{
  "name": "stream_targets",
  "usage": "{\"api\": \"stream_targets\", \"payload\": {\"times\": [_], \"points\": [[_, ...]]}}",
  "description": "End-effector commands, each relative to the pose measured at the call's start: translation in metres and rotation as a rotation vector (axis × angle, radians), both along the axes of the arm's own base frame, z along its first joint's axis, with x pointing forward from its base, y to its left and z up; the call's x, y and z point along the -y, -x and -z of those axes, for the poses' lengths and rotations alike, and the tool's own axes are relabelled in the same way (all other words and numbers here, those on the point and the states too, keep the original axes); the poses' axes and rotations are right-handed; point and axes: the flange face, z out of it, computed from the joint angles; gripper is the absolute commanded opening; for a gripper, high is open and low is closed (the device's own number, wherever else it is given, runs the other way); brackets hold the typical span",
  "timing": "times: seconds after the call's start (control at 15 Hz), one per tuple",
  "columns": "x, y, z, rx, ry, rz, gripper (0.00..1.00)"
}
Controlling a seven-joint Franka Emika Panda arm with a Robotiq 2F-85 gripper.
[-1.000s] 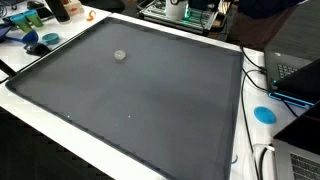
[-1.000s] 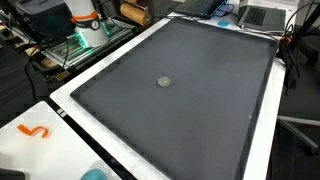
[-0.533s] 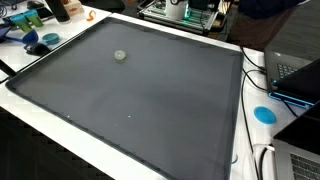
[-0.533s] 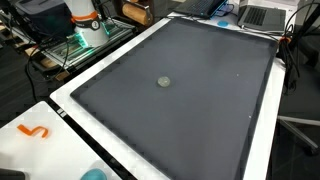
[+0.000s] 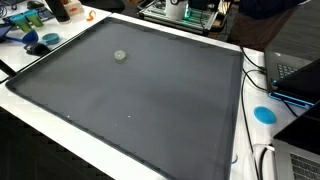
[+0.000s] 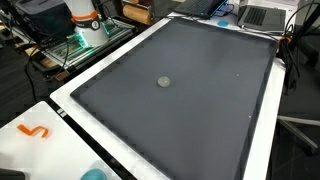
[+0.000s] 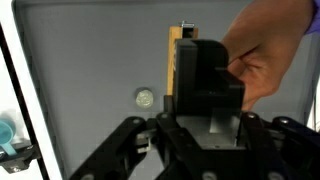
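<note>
Mat (image 5: 150, 100) (image 6: 190, 100): dark grey, fills most of the frame in both exterior views.
Table (image 6: 70, 150): white, shows as a rim around the mat.
Orange squiggle (image 6: 35, 131): lower left, on the table.
Blue disc (image 5: 264, 114): right of frame, just beside the mat.
Laptop (image 5: 290, 75): right edge, above the blue disc.

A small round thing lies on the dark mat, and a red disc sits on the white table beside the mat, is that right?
Not quite: the disc on the white table is blue, not red, as an exterior view shows. The small round thing does lie on the dark mat.
</note>
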Motion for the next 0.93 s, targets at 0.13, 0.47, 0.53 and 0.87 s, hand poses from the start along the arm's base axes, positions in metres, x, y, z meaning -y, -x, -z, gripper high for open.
{"api": "stream_targets", "payload": {"times": [0.13,0.47,0.53,0.87], "points": [[-0.0004,-0.0009,0.0009,-0.003,-0.007,-0.007,0.49],[-0.0007,-0.0017,0.0024,-0.006,-0.011,-0.01,0.49],[-0.0007,-0.0017,0.0025,-0.006,-0.011,-0.01,0.49],[-0.0007,-0.0018,0.0025,-0.006,-0.011,-0.01,0.49]]}}
